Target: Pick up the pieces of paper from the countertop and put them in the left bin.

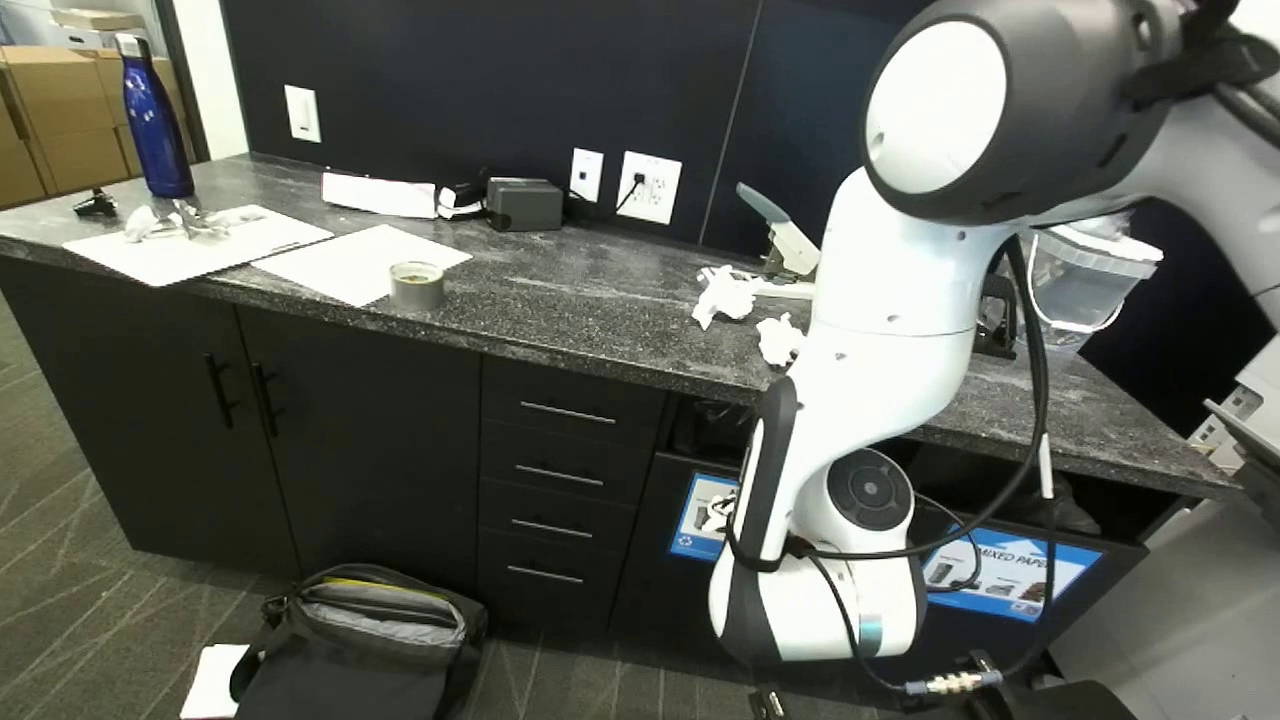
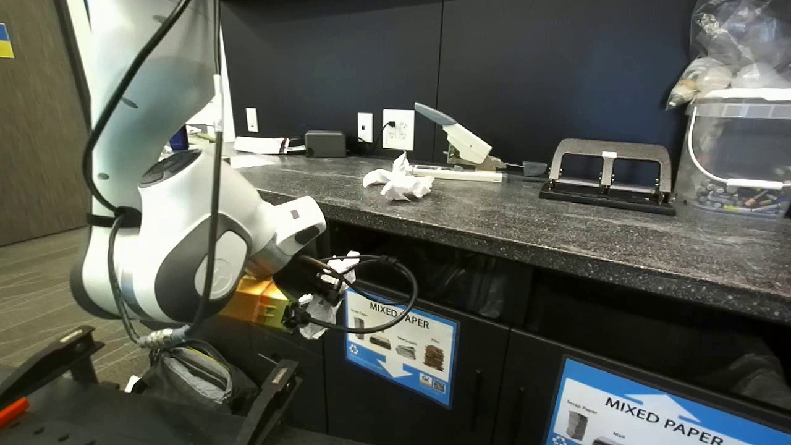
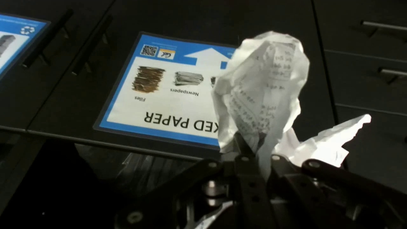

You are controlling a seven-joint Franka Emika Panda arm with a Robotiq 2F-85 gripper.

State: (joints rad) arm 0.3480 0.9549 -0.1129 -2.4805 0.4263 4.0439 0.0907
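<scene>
Holds crumpled paper (image 3: 260,84) (visibly printed) in the gripper (image 3: 252,146), with fingers (image 3: 246,168) pressed nearly together on it, in front of the left bin (image 2: 482,346). Has two more scraps (image 1: 725,297) lying above that bin, on the countertop (image 1: 575,305).

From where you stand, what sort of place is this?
Likely an office's copy or supply area: a heavy-duty stapler and a hole punch sit on the countertop, with two bins labelled MIXED PAPER built in below.
</scene>
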